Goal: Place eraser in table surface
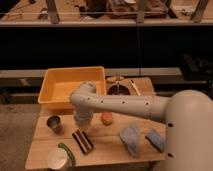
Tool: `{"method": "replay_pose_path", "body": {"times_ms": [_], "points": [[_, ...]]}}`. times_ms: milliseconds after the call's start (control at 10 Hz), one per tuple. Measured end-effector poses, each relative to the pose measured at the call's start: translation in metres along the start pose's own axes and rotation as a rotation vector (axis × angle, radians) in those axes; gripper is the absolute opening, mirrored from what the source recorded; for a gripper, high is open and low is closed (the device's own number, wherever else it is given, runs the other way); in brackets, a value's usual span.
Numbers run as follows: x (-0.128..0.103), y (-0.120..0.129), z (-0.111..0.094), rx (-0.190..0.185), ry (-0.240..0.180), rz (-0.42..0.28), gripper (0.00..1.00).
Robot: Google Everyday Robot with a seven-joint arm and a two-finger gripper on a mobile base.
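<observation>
The eraser (83,141) lies flat on the table surface (107,147), a dark striped block set at a slant near the front left part of the planks. The gripper (81,124) hangs just above its far end, at the end of the white arm (125,106) that reaches in from the right, and whether it touches the block cannot be told. To the left stands a small metal cup (54,123), and in front of it a white cup (58,159) with a green object (67,153) beside it. A small orange thing (106,118) sits just right of the gripper. Two blue-grey cloths (131,140) lie further right. A yellow tub (67,87) sits at the back left.
</observation>
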Motion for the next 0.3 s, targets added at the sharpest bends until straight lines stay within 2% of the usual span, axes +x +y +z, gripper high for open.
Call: {"method": "replay_pose_path", "body": {"times_ms": [300], "points": [[-0.0017, 0.0055, -0.0004, 0.0, 0.015, 0.031, 0.8]]}}
